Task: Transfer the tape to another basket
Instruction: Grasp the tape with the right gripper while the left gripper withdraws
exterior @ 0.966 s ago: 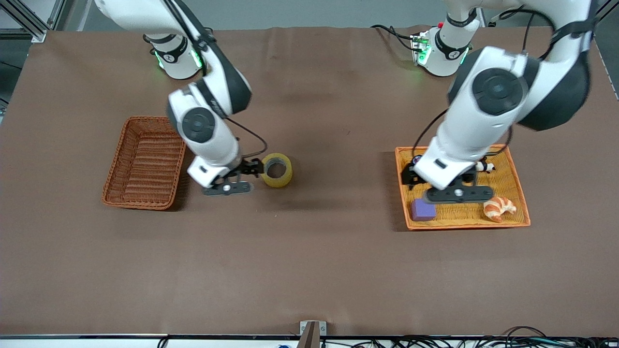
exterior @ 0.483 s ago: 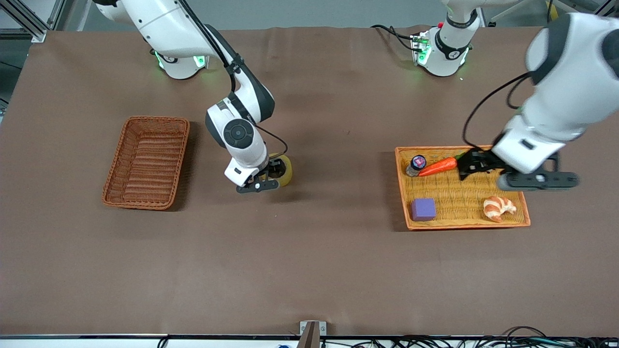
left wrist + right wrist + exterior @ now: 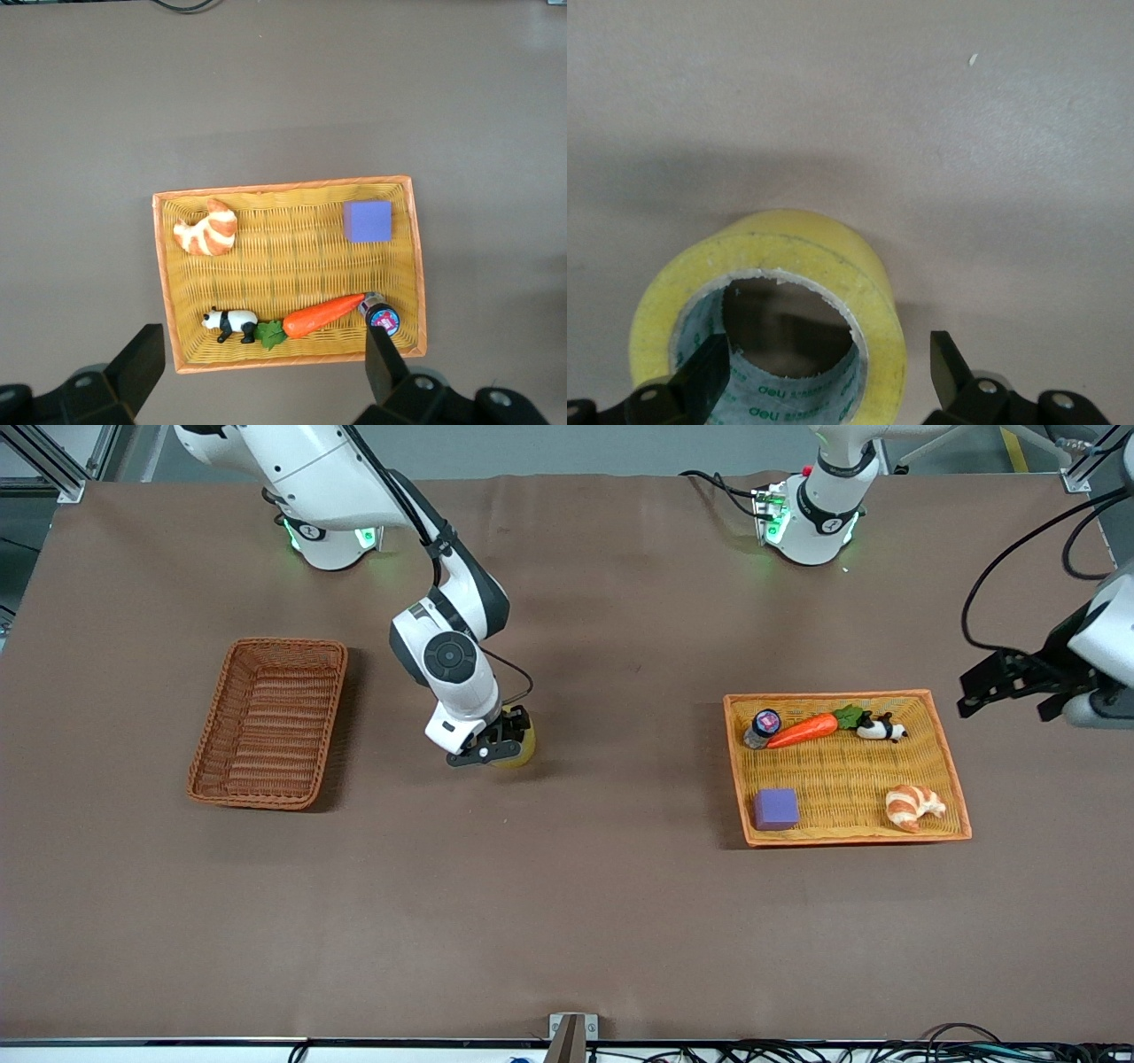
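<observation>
Front view: one tape [image 3: 519,749], two baskets [image 3: 266,722]

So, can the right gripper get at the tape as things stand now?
Probably yes. The right gripper is open right over the tape, one finger in its hole and the other outside its wall, and nothing stands between them.

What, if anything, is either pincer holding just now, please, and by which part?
Nothing is held. The right pincer stands open astride the tape, one finger inside the ring and one outside its wall. The left pincer, open, is up above the yellow basket.
</observation>
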`<state>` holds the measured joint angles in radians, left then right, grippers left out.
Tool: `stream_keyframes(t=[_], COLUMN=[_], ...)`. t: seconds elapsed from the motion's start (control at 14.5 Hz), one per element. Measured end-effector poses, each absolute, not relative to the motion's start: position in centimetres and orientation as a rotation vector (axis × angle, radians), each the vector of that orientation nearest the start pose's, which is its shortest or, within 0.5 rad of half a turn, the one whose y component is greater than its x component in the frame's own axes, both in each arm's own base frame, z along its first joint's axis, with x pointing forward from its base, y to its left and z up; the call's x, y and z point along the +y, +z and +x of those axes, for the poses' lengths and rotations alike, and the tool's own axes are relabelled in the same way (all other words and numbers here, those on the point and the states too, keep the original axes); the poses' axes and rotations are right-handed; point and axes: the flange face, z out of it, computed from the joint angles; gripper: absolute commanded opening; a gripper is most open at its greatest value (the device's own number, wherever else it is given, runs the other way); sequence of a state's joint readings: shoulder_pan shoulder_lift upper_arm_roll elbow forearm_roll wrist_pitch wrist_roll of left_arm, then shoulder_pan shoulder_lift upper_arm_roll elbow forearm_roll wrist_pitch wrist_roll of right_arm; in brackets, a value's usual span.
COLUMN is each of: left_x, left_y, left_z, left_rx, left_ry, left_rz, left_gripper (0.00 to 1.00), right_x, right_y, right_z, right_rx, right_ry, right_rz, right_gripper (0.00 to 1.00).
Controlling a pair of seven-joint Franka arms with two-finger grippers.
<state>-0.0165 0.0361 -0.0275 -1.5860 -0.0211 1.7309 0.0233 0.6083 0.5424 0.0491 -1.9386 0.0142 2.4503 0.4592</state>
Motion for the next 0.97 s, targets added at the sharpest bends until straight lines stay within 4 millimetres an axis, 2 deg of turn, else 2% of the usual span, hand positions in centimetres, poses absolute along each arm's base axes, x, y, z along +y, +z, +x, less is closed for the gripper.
stream_keyframes(t=[0.07,0.14,0.21,0.28,0.41,0.97], left_x=[-2.6,-2.5,-2.5,-2.5,-2.5,-2.2], left_y=[61.5,61.7,62.0,62.3,62.6,61.9], left_z=[57.6,57.2,56.9,56.7,56.4,56.3], left_rx=[0.102,0.102,0.102,0.102,0.102,0.107], left_ry=[-0.155,-0.137,-0.132,-0.137,-0.139,-0.100], left_rz=[-3.157,-3.155,-3.154,-3.153,-3.152,-3.117], left_gripper=[1.00,1.00,1.00,1.00,1.00,1.00], right_x=[37.8,37.7,37.6,37.5,37.4,36.8], right_y=[19.4,18.7,17.9,17.4,17.3,19.2], right_z=[49.0,48.9,48.8,48.7,48.9,50.4], right_rx=[-0.285,-0.286,-0.288,-0.291,-0.291,-0.193], right_ry=[0.067,0.074,0.078,0.083,0.081,0.197], right_rz=[-3.115,-3.118,-3.120,-3.124,-3.128,-3.184], right_gripper=[0.94,0.77,0.47,0.27,0.02,0.00])
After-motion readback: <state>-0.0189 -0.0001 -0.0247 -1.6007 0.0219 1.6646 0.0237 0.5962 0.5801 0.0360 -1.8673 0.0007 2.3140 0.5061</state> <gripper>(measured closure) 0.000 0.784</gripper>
